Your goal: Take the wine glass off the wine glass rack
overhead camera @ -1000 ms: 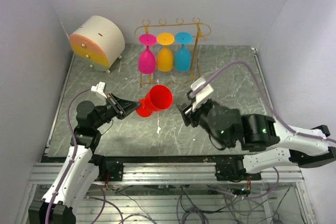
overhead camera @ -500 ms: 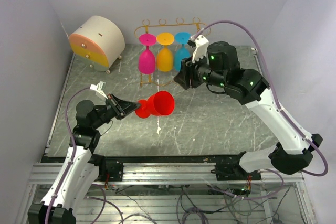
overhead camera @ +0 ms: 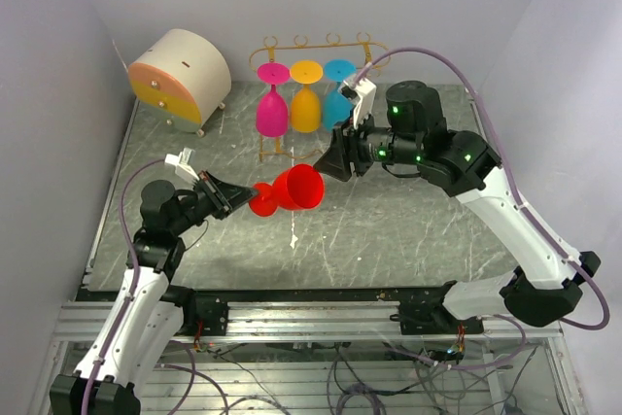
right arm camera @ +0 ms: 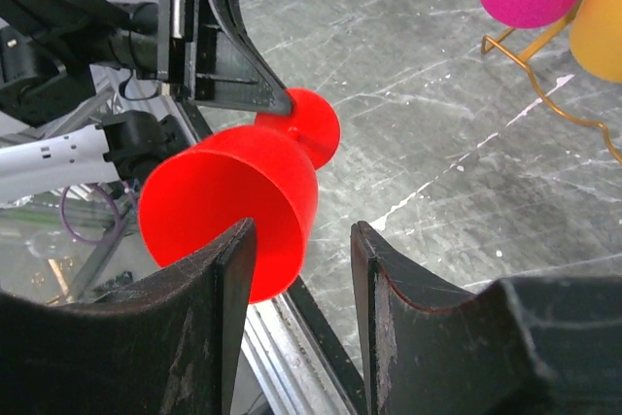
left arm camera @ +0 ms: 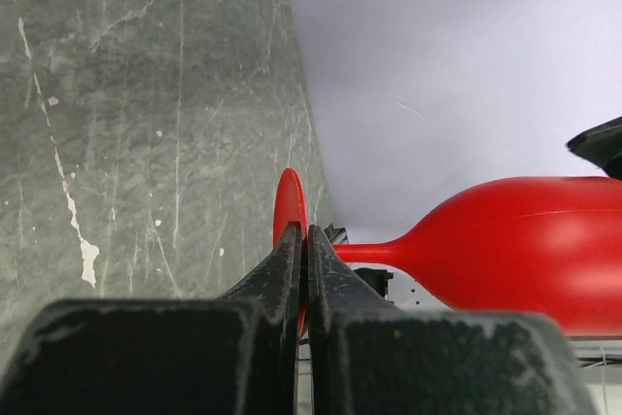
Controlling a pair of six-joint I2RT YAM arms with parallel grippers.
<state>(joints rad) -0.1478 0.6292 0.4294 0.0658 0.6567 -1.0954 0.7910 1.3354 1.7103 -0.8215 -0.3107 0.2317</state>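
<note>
Right end effector (overhead camera: 333,158) swung up from over the middle of the table to beside the wine glass rack (overhead camera: 261,138), then dropped down-left to the mouth of the red wine glass (overhead camera: 296,189), which has shifted slightly in the left end effector (overhead camera: 240,199).

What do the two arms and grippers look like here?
The left arm and right arm have white links and black joint housings; the right shows green lights. A mauve cable loops along each. The left gripper and right gripper have black wedge-shaped fingers and white wrist brackets.
</note>
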